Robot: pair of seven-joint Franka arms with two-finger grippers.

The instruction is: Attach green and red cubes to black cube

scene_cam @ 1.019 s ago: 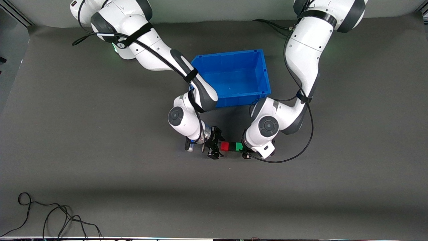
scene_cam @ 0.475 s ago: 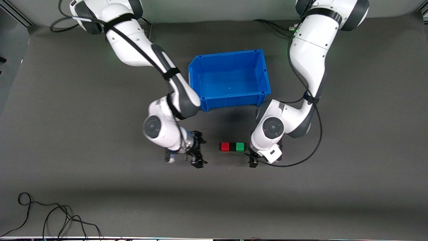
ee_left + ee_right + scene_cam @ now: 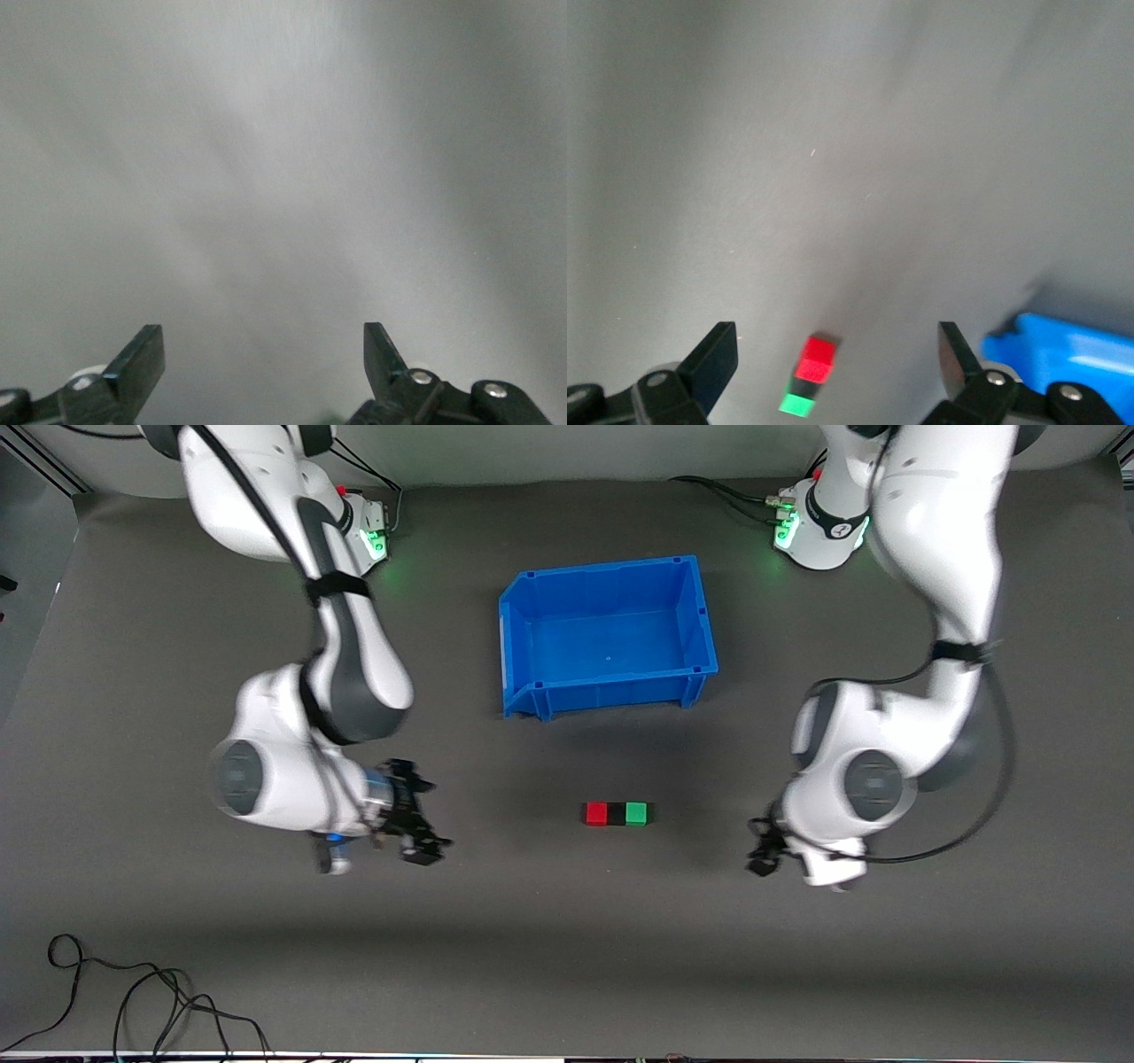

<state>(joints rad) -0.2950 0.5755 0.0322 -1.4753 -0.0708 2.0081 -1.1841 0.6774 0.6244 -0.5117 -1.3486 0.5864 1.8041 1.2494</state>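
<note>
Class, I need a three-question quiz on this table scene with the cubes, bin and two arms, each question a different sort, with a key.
1. True or false: the red cube lies in the blue bin.
2. Which cube sits between red and the green cube? A) black cube B) blue C) none
3. Fill in: the left gripper and right gripper are both ____.

Key: 1 false, it lies on the table, nearer the camera than the bin. 2 A. 3 open, each apart from the row.
</note>
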